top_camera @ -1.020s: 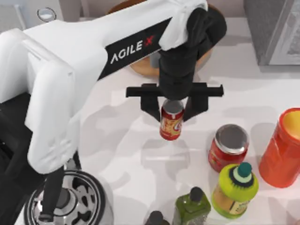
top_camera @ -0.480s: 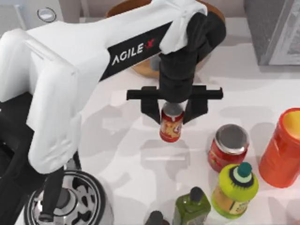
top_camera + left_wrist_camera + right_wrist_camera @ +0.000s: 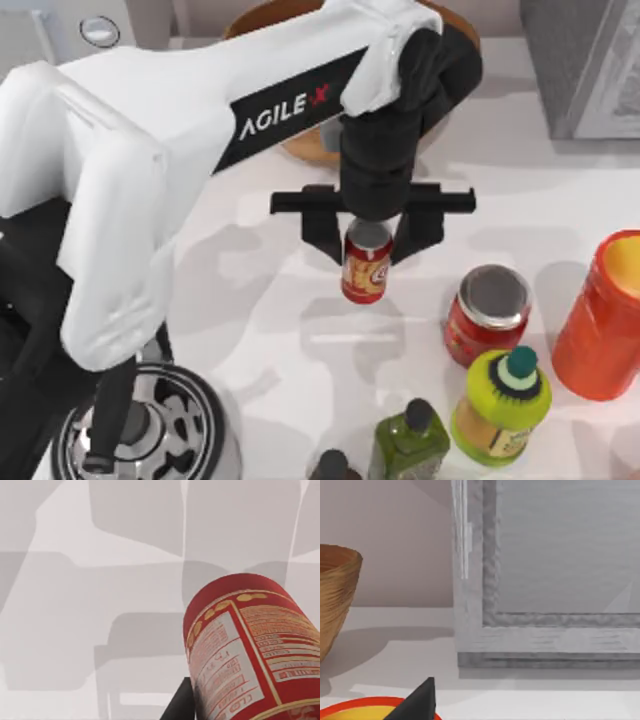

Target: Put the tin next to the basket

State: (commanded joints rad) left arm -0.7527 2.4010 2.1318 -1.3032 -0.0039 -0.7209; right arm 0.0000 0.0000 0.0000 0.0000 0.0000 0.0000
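**Setting: rendered kitchen-style tabletop**

White table [image 3: 260, 340] crowded with pantry goods: squat red jar [image 3: 486, 315], tall orange-red container [image 3: 605, 315], yellow-green bottle [image 3: 502, 405], dark olive bottle [image 3: 408, 445]. Steel pot [image 3: 150, 430] at the near left corner. Woven wicker basket [image 3: 335, 600] toward the back. Grey framed cabinet [image 3: 545, 575] at the back right, plain pale wall behind. Flat shading marks it as simulated.

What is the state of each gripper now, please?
Left gripper: closed on the tin, between basket and jars.
Right gripper: cannot be told.
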